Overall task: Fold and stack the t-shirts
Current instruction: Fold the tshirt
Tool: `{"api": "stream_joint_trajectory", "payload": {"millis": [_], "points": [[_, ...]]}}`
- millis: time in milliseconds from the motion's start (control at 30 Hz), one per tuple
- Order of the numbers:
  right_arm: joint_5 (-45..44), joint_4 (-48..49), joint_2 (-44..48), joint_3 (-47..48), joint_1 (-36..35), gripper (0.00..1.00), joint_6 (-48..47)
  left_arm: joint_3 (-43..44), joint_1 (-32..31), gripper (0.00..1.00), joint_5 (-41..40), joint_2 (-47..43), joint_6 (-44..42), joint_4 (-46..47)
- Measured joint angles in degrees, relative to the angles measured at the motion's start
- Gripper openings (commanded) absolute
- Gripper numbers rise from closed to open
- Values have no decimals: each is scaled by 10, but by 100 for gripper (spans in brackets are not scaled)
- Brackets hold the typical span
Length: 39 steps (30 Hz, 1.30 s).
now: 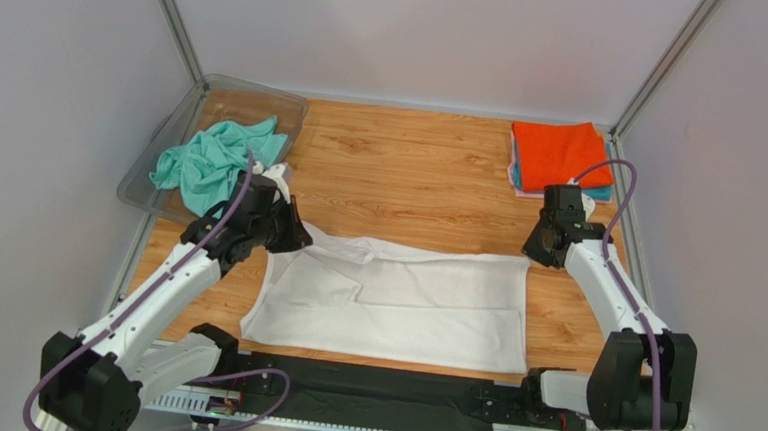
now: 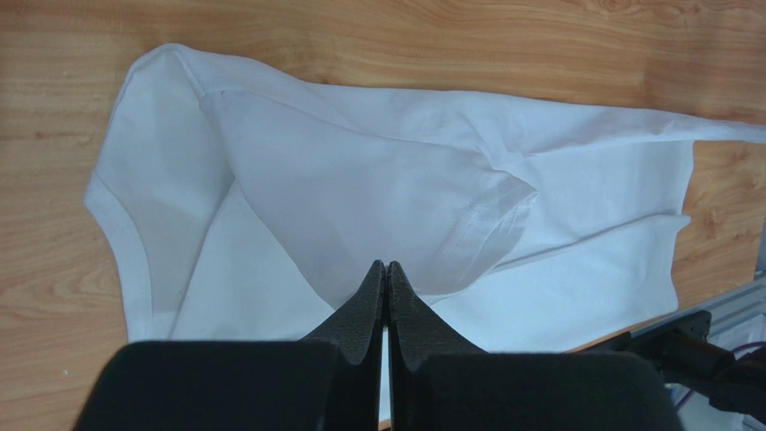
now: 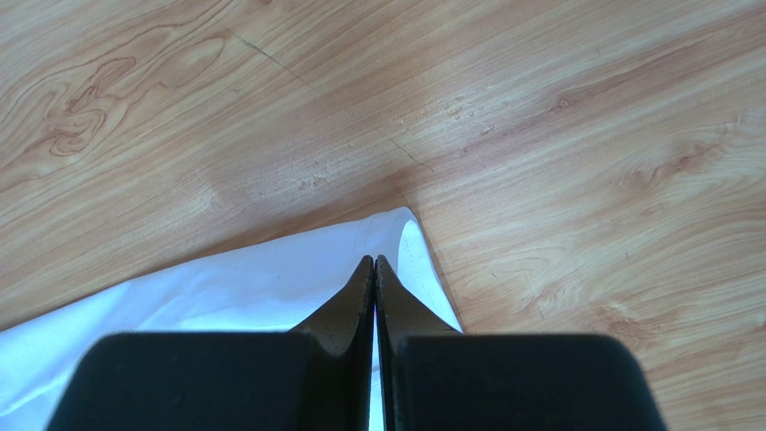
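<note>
Looking down from the overhead camera, I see the large white cotton t-shirt (image 1: 396, 297) spread across the near middle of the wooden worktop (image 1: 414, 176), its long side running left to right between the two arms. My left claw (image 2: 386, 267) sits at the shirt's far left corner, and in its wrist camera the two black fingers (image 2: 360, 314) are pressed together with a fold of white fabric rising to their tips, so I read it as pinching the shirt there. A sleeve lies folded inward over the body of the shirt just ahead of that claw, and the left part of the cloth is creased in loose layers. My right claw (image 3: 374, 262) is at the far right corner; its fingers are likewise closed tight against each other, tips on the white cloth, with the rounded corner of the hem poking out just beyond them onto bare wood. The far edge of the shirt runs fairly straight between the two claws. At the far left, a crumpled mint-green cotton tee (image 1: 214, 160) lies in a clear plastic tray (image 1: 261, 96). At the far right corner, well apart from the white shirt, an orange cotton tee (image 1: 559, 154) lies folded on top of a small pile, with a sliver of teal cloth (image 1: 597, 194) showing under its near edge.
</note>
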State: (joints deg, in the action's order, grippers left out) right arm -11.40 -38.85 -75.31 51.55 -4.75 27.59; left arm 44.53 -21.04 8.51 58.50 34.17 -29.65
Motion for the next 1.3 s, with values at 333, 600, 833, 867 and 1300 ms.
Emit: {"api": "stream_joint_trajectory", "payload": {"millis": [333,600,833,867,1300], "points": [[14,-23,31,-11,0,0,-9,-54,0,0,4,-155,23,-90],[22,-30,53,-28,0,0,-15,-88,0,1,16,-261,36,-164],[25,-34,61,-55,0,4,-15,-128,-3,8,53,-291,68,-186],[25,-35,61,-61,0,6,-15,-133,-3,9,58,-293,74,-190],[30,-53,96,-96,0,97,16,-157,-7,100,60,-358,150,-301]]}}
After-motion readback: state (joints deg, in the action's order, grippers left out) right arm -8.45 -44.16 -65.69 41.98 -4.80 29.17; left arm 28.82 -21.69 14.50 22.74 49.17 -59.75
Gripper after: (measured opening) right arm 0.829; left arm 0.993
